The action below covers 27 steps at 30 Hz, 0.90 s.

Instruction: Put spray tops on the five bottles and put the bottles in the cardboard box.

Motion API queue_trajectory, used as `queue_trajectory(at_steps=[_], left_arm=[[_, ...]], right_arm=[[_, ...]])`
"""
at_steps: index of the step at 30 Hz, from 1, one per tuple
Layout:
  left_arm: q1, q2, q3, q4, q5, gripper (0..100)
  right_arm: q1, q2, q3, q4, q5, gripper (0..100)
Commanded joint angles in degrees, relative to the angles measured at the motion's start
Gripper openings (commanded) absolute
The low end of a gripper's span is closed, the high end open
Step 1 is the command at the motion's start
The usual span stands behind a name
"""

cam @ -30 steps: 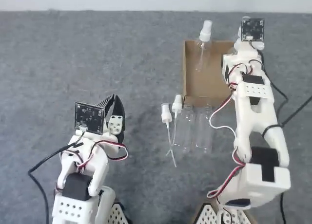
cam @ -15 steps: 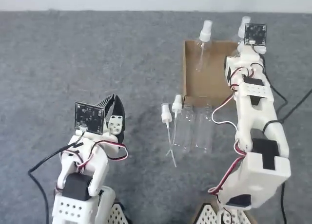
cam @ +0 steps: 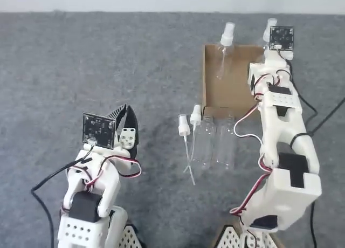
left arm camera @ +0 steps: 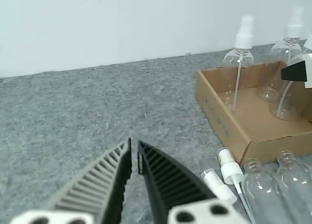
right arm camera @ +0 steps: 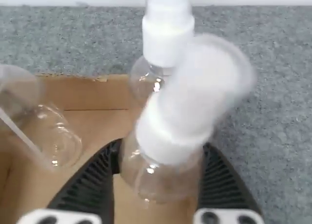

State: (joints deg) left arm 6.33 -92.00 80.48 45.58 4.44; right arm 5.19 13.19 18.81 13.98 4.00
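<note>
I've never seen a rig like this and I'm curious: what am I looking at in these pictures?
These are two small robot arms at a grey table. One picture looks down from above; the other two come from a camera on each arm's wrist. The right gripper holds a clear bottle with a spray top inside the cardboard box. The left gripper is shut and empty. Two uncapped bottles and two loose spray tops lie on the table beside the box.
</note>
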Motion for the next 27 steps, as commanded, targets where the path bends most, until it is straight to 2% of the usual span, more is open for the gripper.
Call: queue_trajectory(at_steps=[1, 15, 27], left_arm=[[-0.26, -0.53, -0.4, -1.67, 0.53, 1], [-0.26, -0.53, -0.4, -1.67, 0.44, 1], [-0.26, -0.53, -0.4, -1.67, 0.35, 1]], right_arm=[[0.22, -0.92, -3.43, 2.15, 0.97, 21.0], [0.22, -5.58, -3.52, 2.95, 0.97, 23.8], [-3.3, -21.41, -4.4, 13.58, 1.05, 23.8]])
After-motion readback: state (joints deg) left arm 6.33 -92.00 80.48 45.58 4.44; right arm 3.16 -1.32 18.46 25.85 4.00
